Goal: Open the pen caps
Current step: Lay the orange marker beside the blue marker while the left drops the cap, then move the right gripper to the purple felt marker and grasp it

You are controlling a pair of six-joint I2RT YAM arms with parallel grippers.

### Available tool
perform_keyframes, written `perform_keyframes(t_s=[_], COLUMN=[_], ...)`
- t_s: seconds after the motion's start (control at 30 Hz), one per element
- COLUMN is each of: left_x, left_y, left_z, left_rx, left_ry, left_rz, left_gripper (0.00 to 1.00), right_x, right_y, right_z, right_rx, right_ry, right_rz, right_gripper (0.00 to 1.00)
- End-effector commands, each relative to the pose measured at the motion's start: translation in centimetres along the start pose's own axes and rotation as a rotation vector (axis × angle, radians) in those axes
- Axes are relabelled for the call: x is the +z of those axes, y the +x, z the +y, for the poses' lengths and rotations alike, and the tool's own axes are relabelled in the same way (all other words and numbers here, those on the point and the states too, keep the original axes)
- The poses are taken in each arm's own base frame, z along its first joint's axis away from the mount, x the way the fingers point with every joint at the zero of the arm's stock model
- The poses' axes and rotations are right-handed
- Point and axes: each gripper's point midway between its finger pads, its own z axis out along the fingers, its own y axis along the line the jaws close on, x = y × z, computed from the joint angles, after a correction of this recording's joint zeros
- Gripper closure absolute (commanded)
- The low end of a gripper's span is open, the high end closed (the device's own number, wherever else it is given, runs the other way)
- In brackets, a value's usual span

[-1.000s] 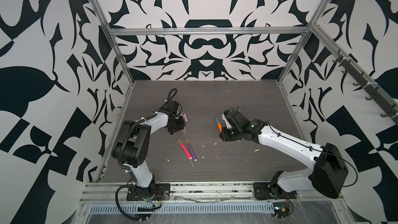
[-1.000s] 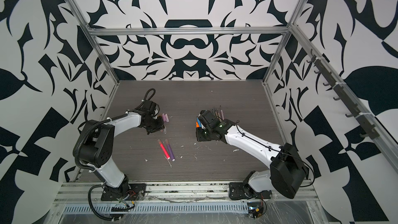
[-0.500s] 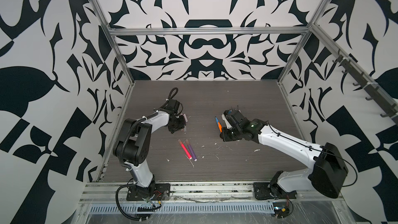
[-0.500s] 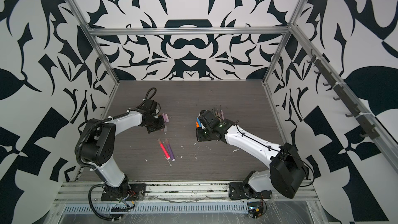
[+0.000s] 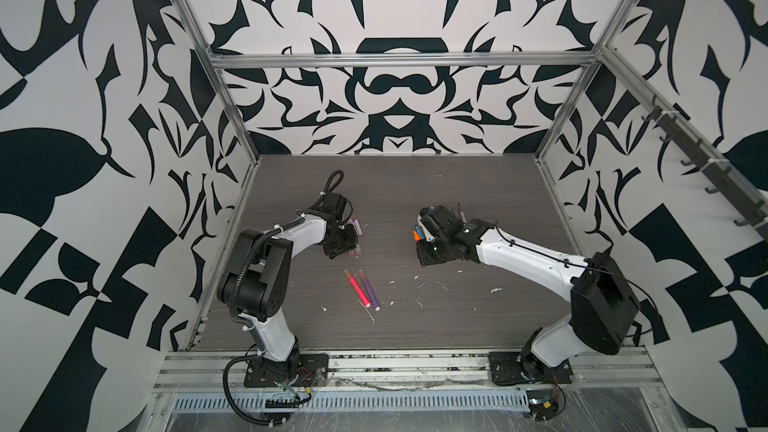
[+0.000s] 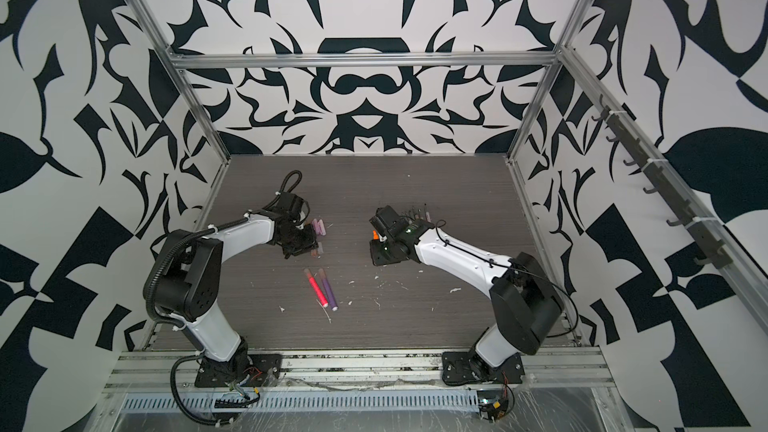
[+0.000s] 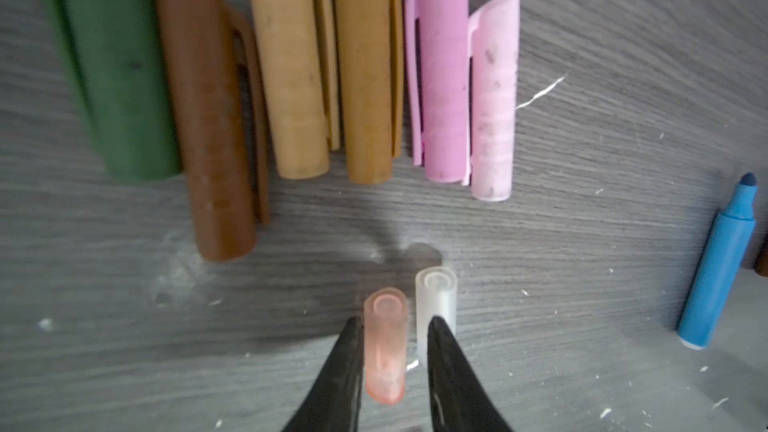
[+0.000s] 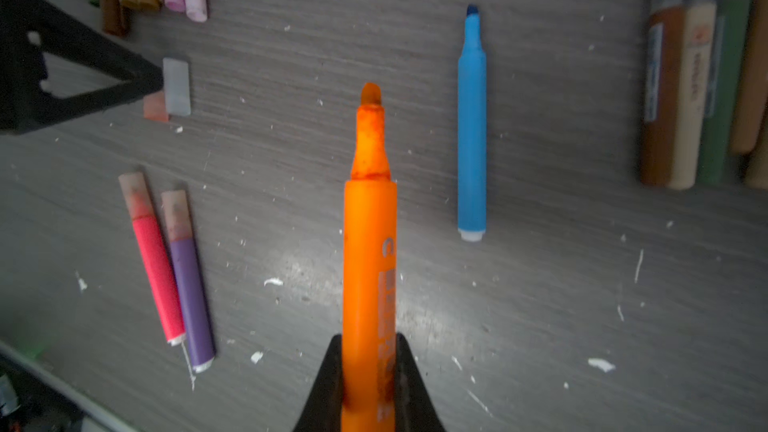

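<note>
Between the slightly parted fingers (image 7: 340,367) of the left gripper (image 7: 392,326), a pale pinkish translucent stubby plastic cap (image 7: 384,351) is seen on the grey wood-grain table (image 7: 582,243) — unclamped. An uncapped orange marker pen (image 8: 368,243) is clamped by the right gripper (image 8: 368,355).

Top views bright; wrist views dim, blurred.

Top views look down from high; wrist cameras sit near the table (image 7: 623,76).

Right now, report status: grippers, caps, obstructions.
Left gripper slightly open astride pinkish cap, beside clear cap. Right gripper shut on orange pen, uncapped. Pink pen, purple pen still capped. Nothing blocking.
</note>
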Motion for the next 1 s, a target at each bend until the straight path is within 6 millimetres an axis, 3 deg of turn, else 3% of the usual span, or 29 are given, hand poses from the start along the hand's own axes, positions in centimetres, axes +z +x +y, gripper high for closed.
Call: perform_keyframes(t_s=[0.0, 0.27, 0.4, 0.47, 0.77, 0.83, 0.97], left_x=[-1.4, -6.0, -7.1, -7.3, -7.1, -7.0, -7.2], left_y=[0.3, -0.3, -0.3, -0.3, 0.1, 0.1, 0.1], left_z=[-0.2, -2.0, -2.1, -2.2, -2.1, -2.1, -2.2], left_rx=[-0.003, 0.023, 0.031, 0.033, 0.029, 0.026, 0.027], left_ry=[0.010, 0.095, 0.099, 0.102, 0.110, 0.109, 0.115], left_rz=[-0.014, -0.131, -0.143, -0.145, -0.138, -0.137, -0.142], left_gripper=[0.69, 0.66, 0.65, 0.65, 0.65, 0.65, 0.65], right_x=[0.4, 4.4, 5.7, 6.2, 5.6, 5.2, 4.2], right_y=[-2.3, -3.9, -3.9, -3.7, -4.1, -4.2, -3.9], right_z=[-0.5, -2.2, -3.4, -3.6, -3.2, -3.1, -2.4], right_rx=[-0.071, -0.185, -0.189, -0.190, -0.189, -0.186, -0.171], right_ry=[0.074, 0.244, 0.319, 0.336, 0.327, 0.321, 0.284], right_rz=[-0.041, 0.034, 0.059, 0.075, 0.073, 0.068, 0.053], right_gripper=[1.00, 1.00, 0.99, 0.93, 0.65, 0.65, 0.74])
